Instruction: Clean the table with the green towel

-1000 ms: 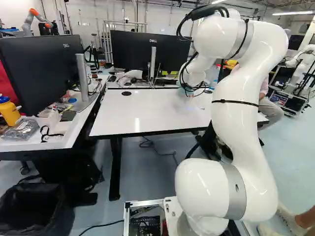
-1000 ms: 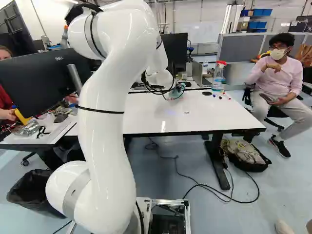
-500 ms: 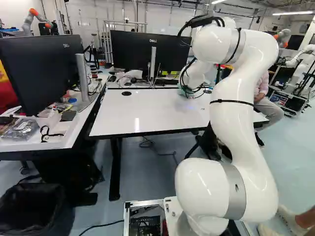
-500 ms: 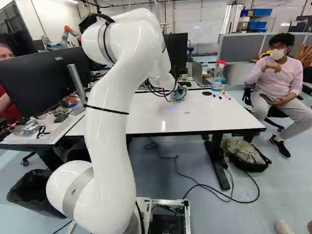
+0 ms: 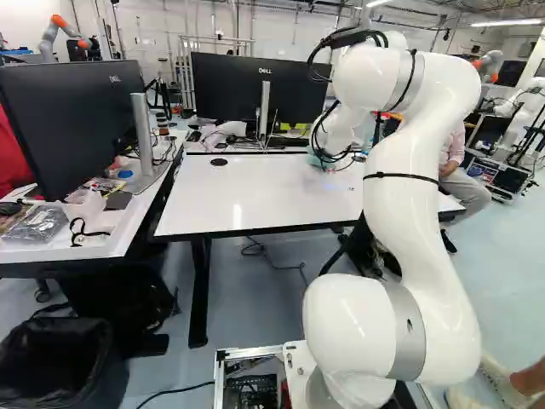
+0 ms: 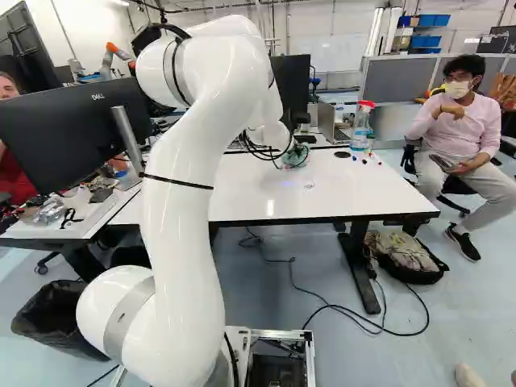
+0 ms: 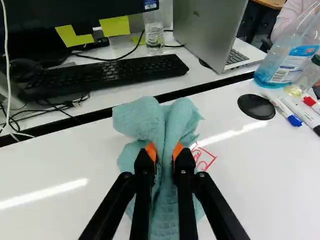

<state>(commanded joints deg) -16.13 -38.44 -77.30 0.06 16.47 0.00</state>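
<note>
Table (image 7: 60, 165): white, glossy, streaked with reflected light.
Pincer (image 7: 164, 150): clamped on the green towel (image 7: 140, 117), bunched at the tabletop.
Red writing (image 7: 204, 157): beside the towel; too light a pass could leave it.
Spray bottle (image 7: 286, 65), markers (image 7: 281, 107): too wide a sweep could scatter them.

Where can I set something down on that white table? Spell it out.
The white table is bare between the black round disc and front edge, in the left base view. Crowded: the green cloth towel in the black gripper, and the clear spray bottle beside colour-capped markers.
</note>
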